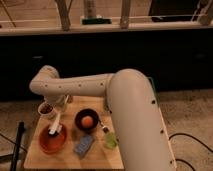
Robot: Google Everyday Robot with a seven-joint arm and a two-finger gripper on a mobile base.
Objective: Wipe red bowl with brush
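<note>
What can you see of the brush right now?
The brush is slim, with a long white handle and a dark head. It stands steeply tilted, head down inside the red bowl, seemingly touching its inner surface. The handle's top runs up to the gripper, which hangs above the bowl's far rim, beside the white cup. Material: cannot tell.

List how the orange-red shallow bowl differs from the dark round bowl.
The orange-red shallow bowl holds the dark head of the white-handled brush; the dark round bowl holds an orange ball. The red bowl sits picture-left and nearer the front; the dark bowl sits mid-table. The gripper hangs above the red bowl's far rim, not the dark one. Both stand upright, similarly wide.
</note>
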